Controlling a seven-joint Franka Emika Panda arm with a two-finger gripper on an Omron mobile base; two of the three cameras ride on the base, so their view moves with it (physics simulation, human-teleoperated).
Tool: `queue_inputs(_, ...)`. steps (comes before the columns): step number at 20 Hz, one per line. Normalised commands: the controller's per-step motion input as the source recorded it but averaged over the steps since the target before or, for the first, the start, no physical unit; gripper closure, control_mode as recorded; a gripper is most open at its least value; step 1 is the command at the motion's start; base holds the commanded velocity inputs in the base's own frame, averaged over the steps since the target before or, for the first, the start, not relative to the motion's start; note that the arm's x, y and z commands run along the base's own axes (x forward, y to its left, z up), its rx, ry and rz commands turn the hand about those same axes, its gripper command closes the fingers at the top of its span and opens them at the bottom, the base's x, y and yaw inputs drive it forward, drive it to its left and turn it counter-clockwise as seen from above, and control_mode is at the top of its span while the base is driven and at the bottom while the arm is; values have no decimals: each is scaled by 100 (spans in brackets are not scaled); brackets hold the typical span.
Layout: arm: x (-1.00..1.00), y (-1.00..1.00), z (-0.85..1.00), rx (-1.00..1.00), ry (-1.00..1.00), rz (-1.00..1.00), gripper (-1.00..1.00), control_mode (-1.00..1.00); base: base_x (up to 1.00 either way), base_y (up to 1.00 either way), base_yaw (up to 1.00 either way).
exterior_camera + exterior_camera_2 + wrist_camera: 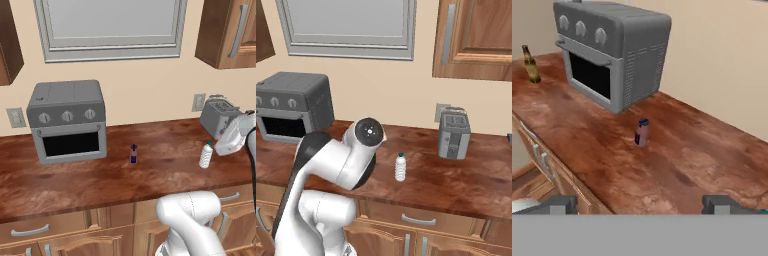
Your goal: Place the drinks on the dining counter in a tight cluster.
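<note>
Hand view looks across the wood worktop (602, 150) w/ the tool (641, 204) spread wide, nothing between its tips. Purple-blue bottle (642, 132) stands upright just in front of the grey toaster oven (612, 50) – apart from it. Amber bottle (531, 64) stands far off beside the oven's other side. Left base view: water bottle (206, 155) upright near the toaster (220, 117), close to the arm's white hand – not touching, as far as I can tell.

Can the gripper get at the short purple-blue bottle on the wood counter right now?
Probably yes. The open gripper faces the short purple-blue bottle, which stands alone on bare wood counter, apart from the grey toaster oven.
</note>
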Motion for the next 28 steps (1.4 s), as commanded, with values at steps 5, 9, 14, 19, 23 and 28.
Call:
queue_inputs(5,-28,-37,-12,0,-21,31,-100,-100,0,0,0)
queue_inputs(9,-15,-40,-12,0,-17,22,-100,-100,0,0,0)
queue_inputs(14,-7,-35,-17,0,-19,16,-100,-100,0,0,0)
queue_inputs(19,4,-35,-15,0,-9,11,-100,-100,0,0,0)
queue_inputs(23,32,-29,-19,0,0,9,-100,-100,0,0,0)
queue_inputs(28,47,-26,-23,1,5,10,-100,-100,0,0,0)
